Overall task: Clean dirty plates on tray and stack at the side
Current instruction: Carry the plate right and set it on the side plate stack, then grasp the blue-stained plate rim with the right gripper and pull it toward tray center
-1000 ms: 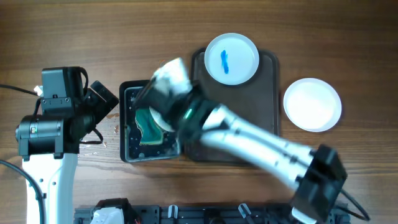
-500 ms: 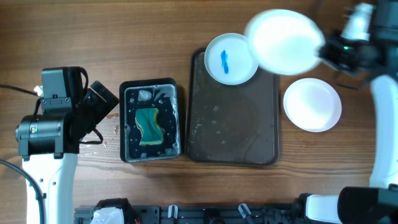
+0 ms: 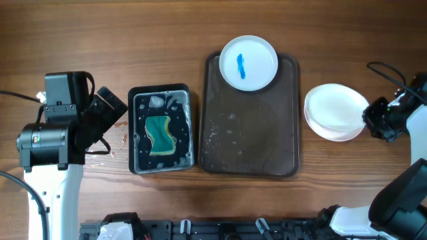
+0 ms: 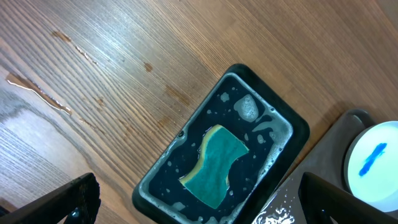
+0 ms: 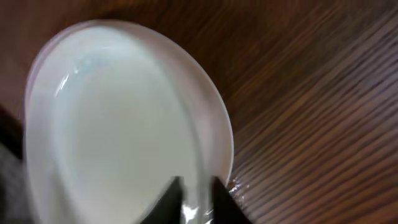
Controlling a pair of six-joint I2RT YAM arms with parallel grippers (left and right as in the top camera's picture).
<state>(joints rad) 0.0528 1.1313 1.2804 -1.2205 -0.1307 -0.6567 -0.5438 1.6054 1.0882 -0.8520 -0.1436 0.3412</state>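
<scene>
Now clean plate (image 5: pixel 124 124) rim sits between right gripper (image 5: pixel 198 194) fingers; pinching or loose, cannot tell. Spread wider, back straight off rim, no dragging. Left gripper (image 4: pixel 205 200) fingers spread wide.

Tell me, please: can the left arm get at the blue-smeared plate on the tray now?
Probably yes. The left gripper is open and empty, nothing covers the plate, and only the low basin lies between.

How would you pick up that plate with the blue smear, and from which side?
Pinch its rim, one finger inside, one beneath: the plate is shallow and lies face up. Probably come from the right: that edge is clear, while the basin sits to the left.
</scene>
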